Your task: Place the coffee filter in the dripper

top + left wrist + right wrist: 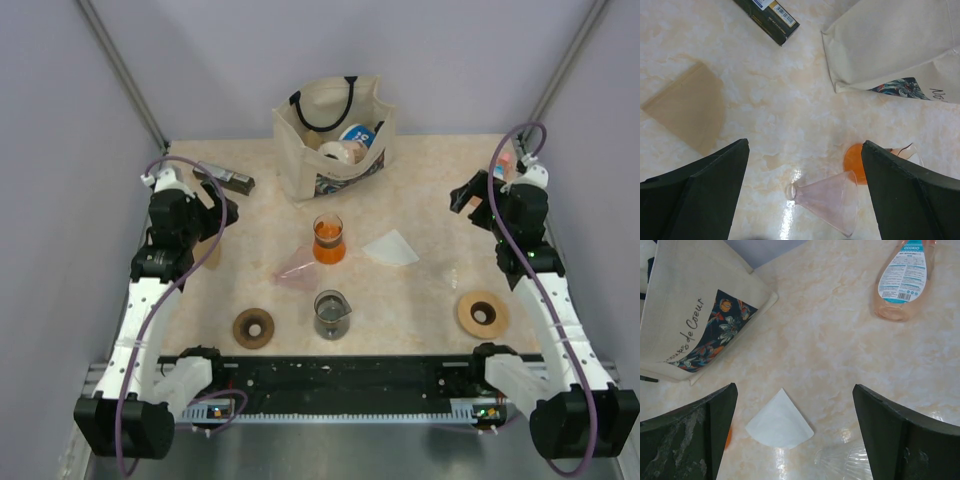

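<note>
The left claw (pixel 805 143) hangs open and empty above the surface (pixel 765 100). Its camera looks down on the dripper (pixel 827 197), which lies on its side with the wide rim just beside the orange beaker (pixel 854 162). The right claw (pixel 794 387) is likewise spread wide, holding nothing, over bare table behind and to the right of the filter (pixel 780 421). The filter lies flat to the right of the beaker, apart from it, with the dripper on the beaker's other side.

Only the left wrist view plainly shows a tan paper fan (pixel 690 112) well left of the beaker, and a barcode on a dark box (pixel 767 15). The right wrist and top views show a pink bottle (pixel 902 280) lying flat, and only the right wrist view plainly shows a clear ribbed piece (pixel 845 462). Only the top view shows a second beaker (pixel 331 313) nearer than the orange one, with a dark ring (pixel 253 328) near-left and a tan ring (pixel 483 313) near-right.

The orange beaker holds orange liquid. The bag (pixel 330 135) behind it stands open, with a blue-and-white packet and rounded white things inside. What the second beaker holds I cannot tell.
</note>
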